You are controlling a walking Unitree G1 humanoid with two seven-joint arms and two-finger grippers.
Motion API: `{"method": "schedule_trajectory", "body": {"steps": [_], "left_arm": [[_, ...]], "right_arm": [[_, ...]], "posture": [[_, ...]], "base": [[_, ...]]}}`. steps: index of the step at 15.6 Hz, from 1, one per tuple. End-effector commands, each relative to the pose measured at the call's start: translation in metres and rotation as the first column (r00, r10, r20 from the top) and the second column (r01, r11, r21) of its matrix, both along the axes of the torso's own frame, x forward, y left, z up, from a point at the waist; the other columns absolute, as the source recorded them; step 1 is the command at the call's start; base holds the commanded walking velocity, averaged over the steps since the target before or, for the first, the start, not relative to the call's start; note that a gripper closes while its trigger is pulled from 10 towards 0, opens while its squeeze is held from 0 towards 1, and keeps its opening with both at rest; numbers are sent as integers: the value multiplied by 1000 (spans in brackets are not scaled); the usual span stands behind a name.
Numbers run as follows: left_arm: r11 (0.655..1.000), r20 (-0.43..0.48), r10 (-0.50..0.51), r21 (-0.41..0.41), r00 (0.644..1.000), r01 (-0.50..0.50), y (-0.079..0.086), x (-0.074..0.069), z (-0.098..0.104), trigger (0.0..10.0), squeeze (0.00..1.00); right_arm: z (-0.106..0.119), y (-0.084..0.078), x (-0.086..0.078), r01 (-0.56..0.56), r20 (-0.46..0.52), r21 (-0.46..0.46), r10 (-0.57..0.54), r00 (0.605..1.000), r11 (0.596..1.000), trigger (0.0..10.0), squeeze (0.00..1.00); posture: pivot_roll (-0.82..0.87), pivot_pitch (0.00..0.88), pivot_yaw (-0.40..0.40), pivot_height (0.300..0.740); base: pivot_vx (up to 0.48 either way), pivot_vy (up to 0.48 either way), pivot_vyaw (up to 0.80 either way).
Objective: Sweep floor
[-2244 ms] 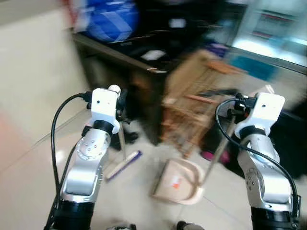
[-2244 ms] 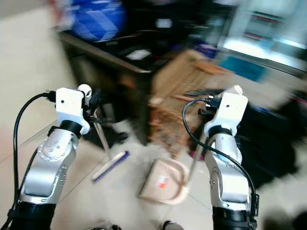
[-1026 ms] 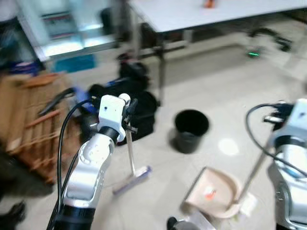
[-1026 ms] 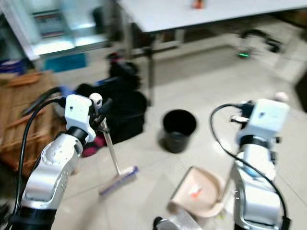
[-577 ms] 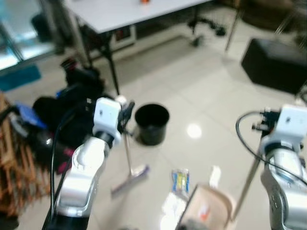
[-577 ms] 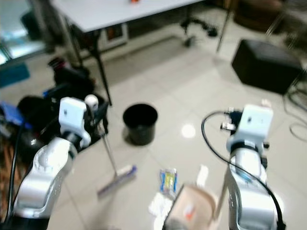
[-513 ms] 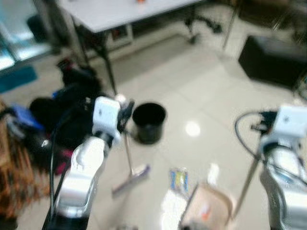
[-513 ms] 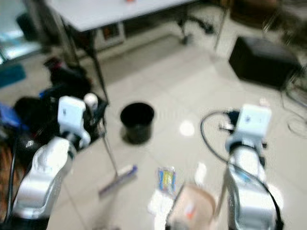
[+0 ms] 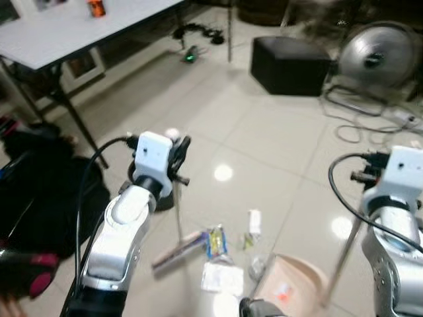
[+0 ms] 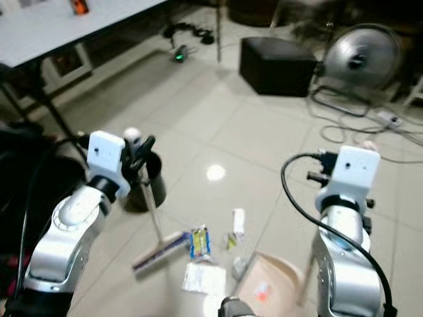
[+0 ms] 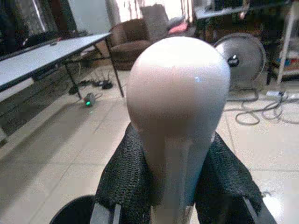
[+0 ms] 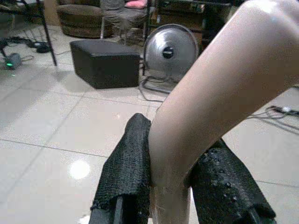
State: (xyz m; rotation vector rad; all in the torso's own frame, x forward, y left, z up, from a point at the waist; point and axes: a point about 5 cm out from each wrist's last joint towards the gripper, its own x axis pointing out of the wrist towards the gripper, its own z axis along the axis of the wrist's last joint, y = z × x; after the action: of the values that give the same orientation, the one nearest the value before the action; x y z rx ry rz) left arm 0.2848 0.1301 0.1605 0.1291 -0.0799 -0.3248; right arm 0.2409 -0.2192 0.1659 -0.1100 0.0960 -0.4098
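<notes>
Left pincer (image 11: 170, 196): clamped on the broom (image 9: 178, 214) just under its rounded pale knob, fingers (image 11: 124, 186) pressed against both sides of the handle.
Right pincer (image 12: 170, 186): clamped on the upright handle of the dustpan (image 9: 297, 287), just below its curved top.
Broom: held nearly upright, its head resting on the tiled floor (image 9: 277, 132) just beside the litter (image 9: 215, 241).
Dustpan: pan flat on the floor, mouth toward the litter – wrappers and scraps lie between it and the broom head.
Black bin (image 10: 142, 185): stands on the floor behind the broom.
Handling: both tools look light and stiff; the smooth handles may twist in the grip, so a high hold suits steering but gives little downward force. The wrappers look thin and likely to skid.
Change: half a second ago the view faced the white table (image 9: 66, 33) more squarely; the robot has since turned, bringing a fan (image 9: 377, 56) into full sight – both grips are unchanged.
</notes>
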Motion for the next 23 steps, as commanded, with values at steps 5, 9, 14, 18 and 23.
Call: {"method": "schedule_trajectory", "body": {"steps": [5, 9, 14, 18, 23], "left_arm": [[999, 23, 35, 33, 999, -36, 13, 2, 5, 10000, 0], [998, 17, 33, 43, 999, -34, 15, 2, 5, 10000, 0], [998, 20, 7, 68, 1000, -8, 13, 6, 5, 10000, 0], [999, 22, 9, 49, 1000, -10, 13, 9, 6, 10000, 0], [999, 69, 27, -47, 997, -24, 2, 4, 12, 10000, 0]], "right_arm": [[4, 15, 3, -83, 16, 29, 82, 996, 996, 10000, 0], [2, 18, 1, -95, 19, 59, 94, 995, 994, 10000, 0], [1, 17, -2, -75, 23, 70, 73, 997, 995, 10000, 0], [2, 18, -3, -63, 29, 88, 61, 998, 994, 10000, 0], [24, 9, 10, -45, 102, -127, 58, 993, 991, 10000, 0]], "posture": [[-57, 72, 45, 740], [-59, 75, 58, 740], [-55, 79, 70, 740], [-68, 75, 73, 740], [-79, 71, 55, 740]], "base": [[0, 354, 0], [0, 412, -150], [0, 414, -800], [0, 413, -800], [0, -384, -160]]}}
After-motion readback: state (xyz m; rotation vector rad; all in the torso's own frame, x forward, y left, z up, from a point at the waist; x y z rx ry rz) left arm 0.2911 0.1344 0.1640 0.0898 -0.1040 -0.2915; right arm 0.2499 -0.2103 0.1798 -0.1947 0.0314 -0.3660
